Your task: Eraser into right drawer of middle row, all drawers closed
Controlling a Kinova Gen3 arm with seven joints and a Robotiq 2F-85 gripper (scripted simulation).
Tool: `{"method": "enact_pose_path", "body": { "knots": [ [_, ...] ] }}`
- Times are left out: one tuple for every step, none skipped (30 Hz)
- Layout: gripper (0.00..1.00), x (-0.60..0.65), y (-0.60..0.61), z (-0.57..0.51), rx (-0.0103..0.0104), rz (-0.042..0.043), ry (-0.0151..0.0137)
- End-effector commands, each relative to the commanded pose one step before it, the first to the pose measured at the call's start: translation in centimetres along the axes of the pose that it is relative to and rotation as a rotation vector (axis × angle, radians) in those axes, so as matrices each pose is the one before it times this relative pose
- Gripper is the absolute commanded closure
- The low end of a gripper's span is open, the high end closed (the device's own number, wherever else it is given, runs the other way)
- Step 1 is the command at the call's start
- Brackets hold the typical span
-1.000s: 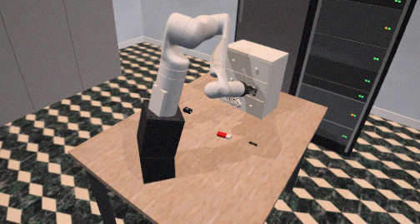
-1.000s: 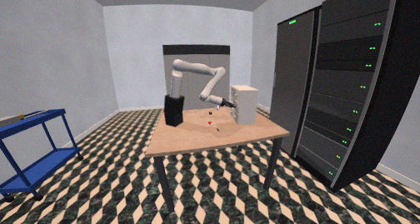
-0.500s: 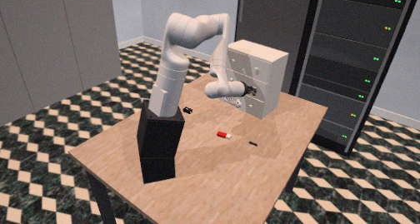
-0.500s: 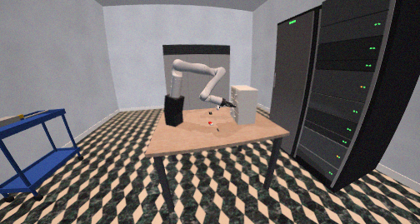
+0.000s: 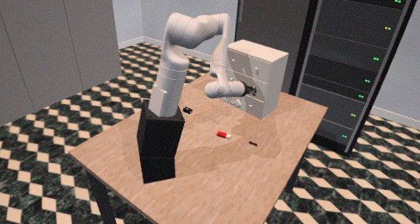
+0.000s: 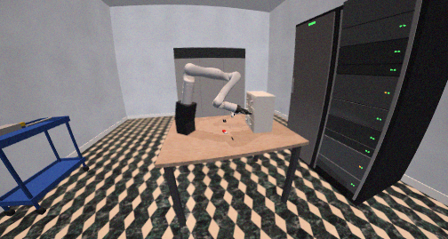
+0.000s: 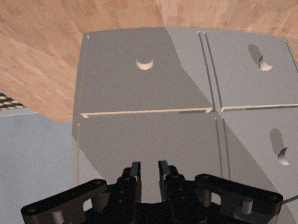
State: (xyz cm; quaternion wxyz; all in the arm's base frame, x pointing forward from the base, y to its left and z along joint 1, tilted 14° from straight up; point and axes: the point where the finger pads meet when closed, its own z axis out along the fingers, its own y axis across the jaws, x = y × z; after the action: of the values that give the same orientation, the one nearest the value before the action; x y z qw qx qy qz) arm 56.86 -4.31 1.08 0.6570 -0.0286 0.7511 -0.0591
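Eraser [image 5: 223,135], red and white, lay on the wooden table [image 5: 292,112], well apart from the small chest [image 5: 267,71]. The gripper [image 5: 252,90] was pressed against the chest's front, its fingers pinched tight on a drawer handle that the pictures hid. A small black thing [image 5: 188,110] lay near the arm's black base [image 5: 160,154].

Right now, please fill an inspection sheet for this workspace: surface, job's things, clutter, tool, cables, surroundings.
Surface: light wooden table top.
Job's things: small white chest of drawers, all visible fronts look pushed in; red and white eraser lies on the table.
Clutter: small black block; thin dark piece.
Tool: black tool at the chest front, shut on a drawer handle.
Cables: nothing seen.
Surroundings: dark server rack; blue cart.
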Motion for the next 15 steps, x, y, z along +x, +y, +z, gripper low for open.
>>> {"method": "enact_pose_path", "body": {
  "knots": [
    [0.87, -0.083, 0.008, 0.018, -0.00005, 0.00017, -0.00154],
    [0.87, 0.002, 0.0, -0.005, 0.0, 0.0, 0.0],
    [0.87, 0.003, 0.0, -0.008, 0.0, 0.0, 0.0],
    [0.87, 0.0, 0.0, 0.0, 0.0, 0.0, 0.0],
    [0.87, 0.0, 0.0, 0.0, 0.0, 0.0, 0.0],
    [0.87, 0.004, 0.0, -0.011, 0.0, 0.0, 0.0],
    [0.87, 0.005, 0.0, -0.014, 0.0, 0.0, 0.0],
    [0.87, 0.007, 0.0, -0.018, 0.0, 0.0, 0.0],
    [0.87, 0.008, 0.0, -0.021, 0.0, 0.0, 0.0],
    [0.87, 0.009, 0.0, -0.025, 0.0, 0.0, 0.0],
    [0.87, 0.011, 0.0, -0.03, 0.0, 0.0, 0.0],
    [0.87, 0.013, 0.0, -0.034, 0.0, 0.0, 0.0],
    [0.87, 0.014, 0.0, -0.039, 0.0, 0.0, 0.0],
    [0.87, 0.016, 0.0, -0.044, 0.0, 0.0, 0.0],
    [0.87, 0.018, 0.0, -0.049, 0.0, 0.0, 0.0]
  ]
}}
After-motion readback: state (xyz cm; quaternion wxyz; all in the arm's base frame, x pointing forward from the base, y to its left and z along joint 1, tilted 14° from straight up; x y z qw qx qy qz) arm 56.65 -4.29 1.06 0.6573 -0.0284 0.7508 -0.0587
